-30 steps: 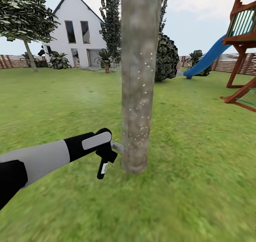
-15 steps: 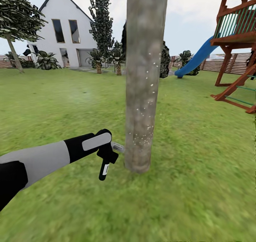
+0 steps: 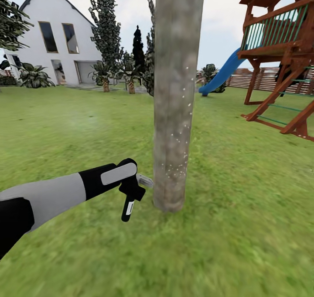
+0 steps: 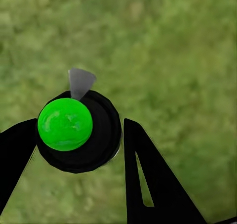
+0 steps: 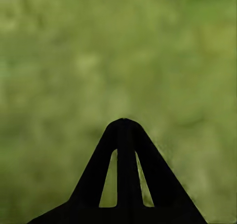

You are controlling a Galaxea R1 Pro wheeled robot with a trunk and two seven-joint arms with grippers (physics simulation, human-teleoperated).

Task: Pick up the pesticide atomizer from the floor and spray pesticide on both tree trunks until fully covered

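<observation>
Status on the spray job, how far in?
Pickup done: left end effector holds the pesticide atomizer, nozzle at the tree trunk. On the trunk: white pesticide specks dot its right side, sparse, so coverage is partial. Left: the bare remainder of this trunk, then the second tree. Right end effector is shut over grass.

The atomizer (image 3: 127,203) in my left gripper (image 3: 131,188) was black with a small white label, and from the wrist its cap (image 4: 65,124) showed bright green on a black round body, with a pale grey nozzle (image 4: 79,82). My forearm (image 3: 48,196) was light grey, turning black toward the wrist, with a grey-white finger plate. Just beyond my hand the tree trunk (image 3: 176,96) was mottled grey-brown, dotted with tiny white specks (image 3: 176,168). The lawn (image 3: 218,244) below was green. My right gripper (image 5: 123,130) was black.
</observation>
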